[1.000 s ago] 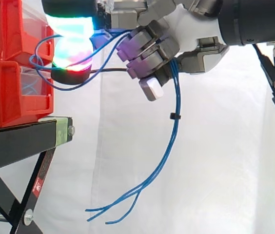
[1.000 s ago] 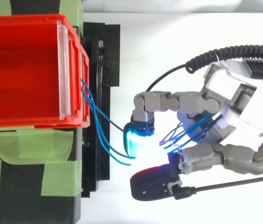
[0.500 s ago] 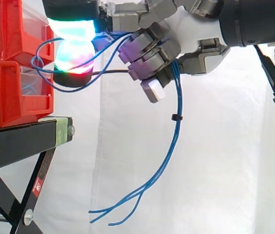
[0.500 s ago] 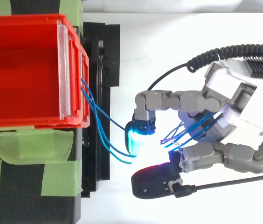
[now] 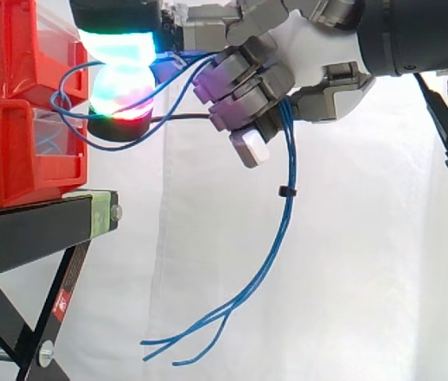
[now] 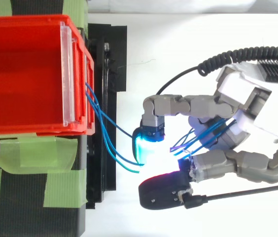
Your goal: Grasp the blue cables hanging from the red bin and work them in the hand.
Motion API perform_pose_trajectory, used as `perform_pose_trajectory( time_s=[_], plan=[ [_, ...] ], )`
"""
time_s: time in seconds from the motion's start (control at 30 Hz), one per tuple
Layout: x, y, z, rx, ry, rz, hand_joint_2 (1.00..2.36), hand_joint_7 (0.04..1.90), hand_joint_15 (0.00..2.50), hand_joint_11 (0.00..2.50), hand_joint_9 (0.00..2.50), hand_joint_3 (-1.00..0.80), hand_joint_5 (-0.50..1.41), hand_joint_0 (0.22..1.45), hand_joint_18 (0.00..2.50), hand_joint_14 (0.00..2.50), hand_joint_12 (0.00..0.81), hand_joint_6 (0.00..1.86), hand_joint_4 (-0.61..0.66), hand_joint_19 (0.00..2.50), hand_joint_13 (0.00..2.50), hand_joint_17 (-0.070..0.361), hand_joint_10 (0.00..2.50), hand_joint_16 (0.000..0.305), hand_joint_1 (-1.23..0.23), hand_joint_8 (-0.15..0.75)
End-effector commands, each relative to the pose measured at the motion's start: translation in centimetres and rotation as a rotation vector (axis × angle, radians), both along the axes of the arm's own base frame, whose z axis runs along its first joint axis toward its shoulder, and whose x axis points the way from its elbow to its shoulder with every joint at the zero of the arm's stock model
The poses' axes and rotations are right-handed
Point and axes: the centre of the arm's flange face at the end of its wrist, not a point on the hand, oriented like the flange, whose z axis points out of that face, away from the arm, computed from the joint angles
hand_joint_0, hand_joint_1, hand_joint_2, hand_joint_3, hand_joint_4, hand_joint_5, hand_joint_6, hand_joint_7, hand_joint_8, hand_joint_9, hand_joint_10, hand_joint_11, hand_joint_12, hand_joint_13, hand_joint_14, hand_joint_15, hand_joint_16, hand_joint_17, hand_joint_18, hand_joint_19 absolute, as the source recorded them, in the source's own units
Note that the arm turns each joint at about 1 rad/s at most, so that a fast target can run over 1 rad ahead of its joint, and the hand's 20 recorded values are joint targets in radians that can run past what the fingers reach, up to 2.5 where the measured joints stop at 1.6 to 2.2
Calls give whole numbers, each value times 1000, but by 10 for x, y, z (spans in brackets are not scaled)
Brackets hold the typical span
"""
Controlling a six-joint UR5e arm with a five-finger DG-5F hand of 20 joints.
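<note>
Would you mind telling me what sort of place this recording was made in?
Probably a robotics lab test setup: a white curtain backdrop, red bins on a black stand, and a robot hand curled round blue cables.

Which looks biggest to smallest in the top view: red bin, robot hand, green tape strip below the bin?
1. red bin, largest.
2. hand, close behind; its irregular outline makes that unsure.
3. green tape strip, clearly smallest.

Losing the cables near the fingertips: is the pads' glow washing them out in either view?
Side view: pads glare brightly, yet cables are traceable beside them and clear below the hand. Top view: cyan glow spills around one pad, paling the cables there.
</note>
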Motion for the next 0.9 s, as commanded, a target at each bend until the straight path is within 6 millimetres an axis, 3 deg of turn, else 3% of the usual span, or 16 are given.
perform_pose_trajectory(
  time_s=[0.0,0.87],
  plan=[
    [0,0,0,0,0,-1,1024,1573,1860,2500,1538,-475,536,906,2343,2500,681,180,208,644,1957,160,2500,213,-674,615],
    [0,0,0,-1,0,-1,1023,1569,1860,2500,1538,-498,536,907,2343,2500,681,190,202,644,1957,160,2500,213,-671,615]
  ],
)
